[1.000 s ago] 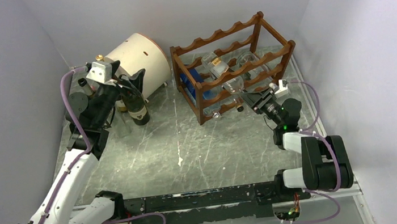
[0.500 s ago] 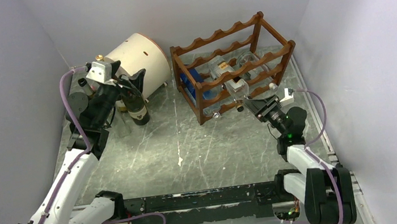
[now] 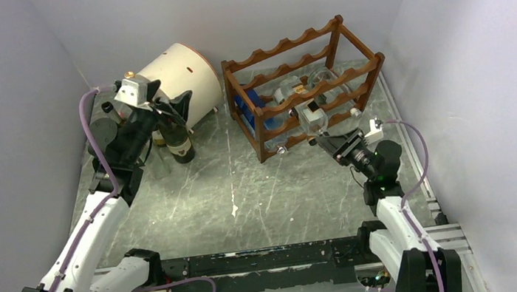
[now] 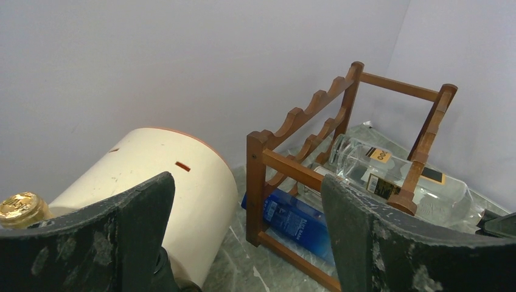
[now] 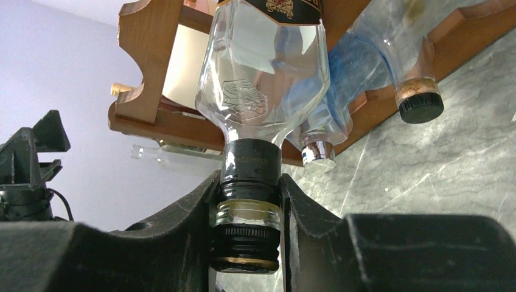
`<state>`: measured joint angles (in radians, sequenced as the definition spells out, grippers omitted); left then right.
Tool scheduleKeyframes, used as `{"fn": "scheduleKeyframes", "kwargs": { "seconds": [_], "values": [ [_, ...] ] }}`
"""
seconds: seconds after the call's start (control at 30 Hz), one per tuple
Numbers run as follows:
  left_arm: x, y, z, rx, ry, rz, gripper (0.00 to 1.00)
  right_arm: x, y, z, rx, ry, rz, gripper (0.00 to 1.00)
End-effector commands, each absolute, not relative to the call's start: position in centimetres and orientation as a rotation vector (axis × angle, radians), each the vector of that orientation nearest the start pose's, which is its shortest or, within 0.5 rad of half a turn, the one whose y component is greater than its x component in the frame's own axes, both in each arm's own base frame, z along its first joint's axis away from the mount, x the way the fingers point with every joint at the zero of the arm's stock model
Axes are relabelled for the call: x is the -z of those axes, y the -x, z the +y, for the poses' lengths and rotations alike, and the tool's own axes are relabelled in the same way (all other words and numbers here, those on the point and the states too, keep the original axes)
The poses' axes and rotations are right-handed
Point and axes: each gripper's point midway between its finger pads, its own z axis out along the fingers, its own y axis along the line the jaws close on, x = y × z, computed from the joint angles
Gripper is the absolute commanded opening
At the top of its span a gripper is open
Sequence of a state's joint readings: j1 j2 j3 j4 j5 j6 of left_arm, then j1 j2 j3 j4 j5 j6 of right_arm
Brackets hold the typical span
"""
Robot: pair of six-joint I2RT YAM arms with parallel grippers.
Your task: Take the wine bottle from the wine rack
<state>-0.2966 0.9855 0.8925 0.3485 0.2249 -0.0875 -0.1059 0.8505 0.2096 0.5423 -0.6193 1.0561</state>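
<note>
one wooden wine rack (image 3: 287, 43)

one cream drum (image 3: 183, 73)

at least three bottles lying in the rack: a black-necked clear bottle (image 5: 264, 73), a black-capped clear bottle (image 5: 418, 106) and one blue bottle (image 4: 291, 220)

at least two bottles standing by the drum: a dark wine bottle (image 3: 179, 139) and a gold-capped bottle (image 4: 18, 207)

two grippers: the left gripper (image 4: 244, 182) and the right gripper (image 5: 249, 194)
</note>
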Motion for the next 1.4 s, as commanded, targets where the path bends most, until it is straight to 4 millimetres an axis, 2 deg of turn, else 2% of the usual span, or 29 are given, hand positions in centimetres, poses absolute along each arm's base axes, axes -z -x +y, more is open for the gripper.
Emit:
{"fn": "scheduleKeyframes", "kwargs": {
  "seconds": [0.0, 0.17, 0.6, 0.77, 1.03, 1.37],
  "values": [
    [-40.1, -33.7, -15.7, 0.518, -0.348, 1.261, 0.93, -21.2, -27.2, 11.3, -1.24, -0.366, 1.691, 0.0],
    [-39.9, -33.8, -15.9, 0.529, -0.349, 1.266, 0.93, -22.7, -26.4, 11.3, -1.27, -0.397, 1.667, 0.0],
    [-39.7, -33.6, -16.6, 0.539, -0.36, 1.271, 0.93, -24.5, -24.3, 11.6, -1.338, -0.47, 1.643, 0.0],
    [-39.4, -33.6, -17.1, 0.54, -0.371, 1.275, 0.93, -25.0, -23.9, 10.9, -1.224, -0.488, 1.699, 0.0],
    [-39.3, -33.1, -18.1, 0.547, -0.393, 1.274, 0.93, -26.4, -22.3, 10.0, -1.117, -0.512, 1.709, 0.0],
    [-39.5, -32.6, -18.5, 0.536, -0.408, 1.265, 0.94, -27.2, -20.5, 9.8, -1.076, -0.549, 1.757, 0.0]
  ]
}}
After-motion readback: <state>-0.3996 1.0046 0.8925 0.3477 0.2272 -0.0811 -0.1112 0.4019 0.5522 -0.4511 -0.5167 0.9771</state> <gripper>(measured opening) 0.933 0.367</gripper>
